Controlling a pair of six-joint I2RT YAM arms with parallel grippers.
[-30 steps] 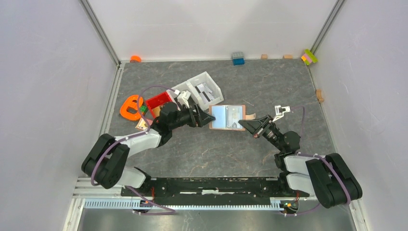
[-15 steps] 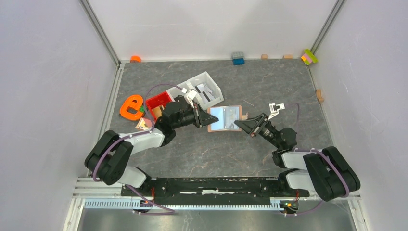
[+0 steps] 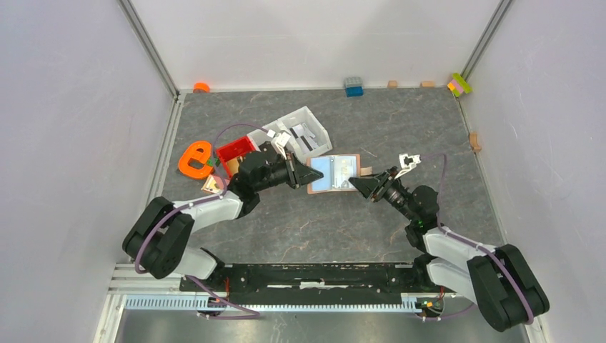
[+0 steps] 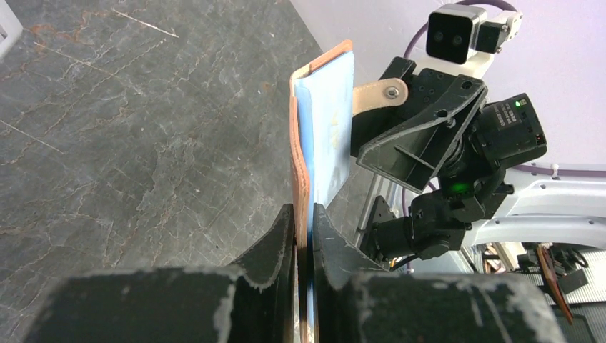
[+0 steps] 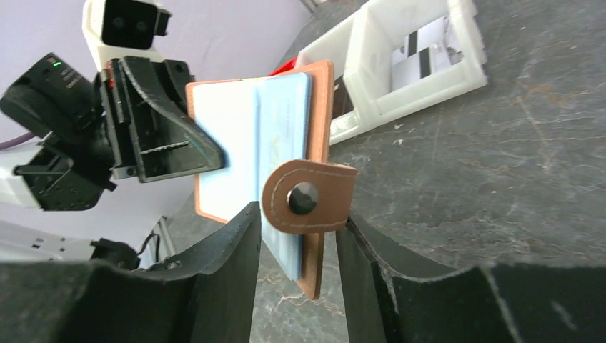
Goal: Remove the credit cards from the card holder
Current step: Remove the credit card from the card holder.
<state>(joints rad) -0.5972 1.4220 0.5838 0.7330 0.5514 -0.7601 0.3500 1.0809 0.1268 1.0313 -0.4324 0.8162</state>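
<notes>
The tan-brown card holder point(image 3: 356, 174) hangs open above the table between both arms. A pale blue credit card point(image 3: 323, 174) lies against its inner face and also shows in the right wrist view point(image 5: 243, 128). My left gripper point(image 3: 309, 174) is shut on the holder's left edge, leather and card pinched between its fingers point(image 4: 282, 236). My right gripper point(image 5: 296, 243) stands open around the holder's opposite edge. The holder's closing tab point(image 5: 309, 196) sits between the fingers, with a gap on the left side. In the left wrist view the holder point(image 4: 299, 143) is edge-on.
A white tray point(image 3: 284, 123) holding white-and-black packets and a red bin point(image 3: 238, 150) sit behind the left arm. An orange shape point(image 3: 193, 158) lies further left. A blue block point(image 3: 353, 86), small wooden blocks point(image 3: 392, 83) and coloured blocks point(image 3: 459, 84) line the back wall.
My left gripper has closed on the holder's left edge. My right gripper has let go and opened. The holder has shifted slightly left and away.
</notes>
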